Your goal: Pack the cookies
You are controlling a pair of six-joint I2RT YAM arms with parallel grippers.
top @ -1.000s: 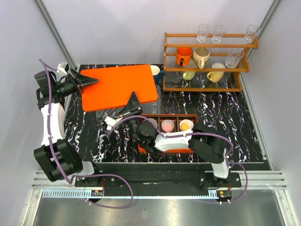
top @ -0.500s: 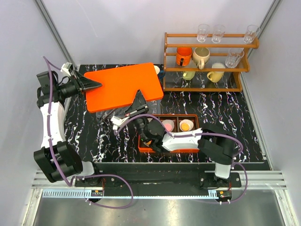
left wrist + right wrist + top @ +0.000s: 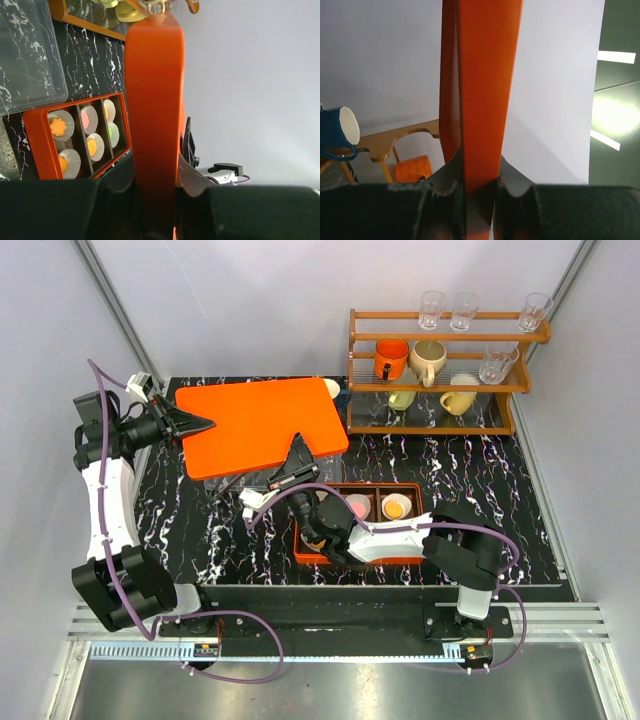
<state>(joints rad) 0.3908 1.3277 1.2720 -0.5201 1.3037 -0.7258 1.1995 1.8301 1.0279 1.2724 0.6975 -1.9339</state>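
Both grippers hold a flat orange lid (image 3: 262, 423) above the table's back left. My left gripper (image 3: 203, 424) is shut on its left edge, and my right gripper (image 3: 297, 447) is shut on its front right edge. The lid shows edge-on in the left wrist view (image 3: 152, 90) and in the right wrist view (image 3: 485, 85). The orange tray (image 3: 411, 486) lies at front centre, partly hidden by my right arm. The cookies sit in white liners, among them a pink one (image 3: 357, 508) and an orange one (image 3: 396, 508). The left wrist view shows orange (image 3: 58, 126), pink (image 3: 85, 119) and green (image 3: 113, 134) cookies.
A clear plastic container (image 3: 232, 481) lies under the lid's front edge and also shows in the left wrist view (image 3: 25, 55). A wooden rack (image 3: 440, 370) with mugs and glasses stands at back right. A blue mug (image 3: 337, 132) stands by the rack.
The lid has moved to the right, toward the tray, with both grippers still shut on it. My right arm has shifted right along the tray.
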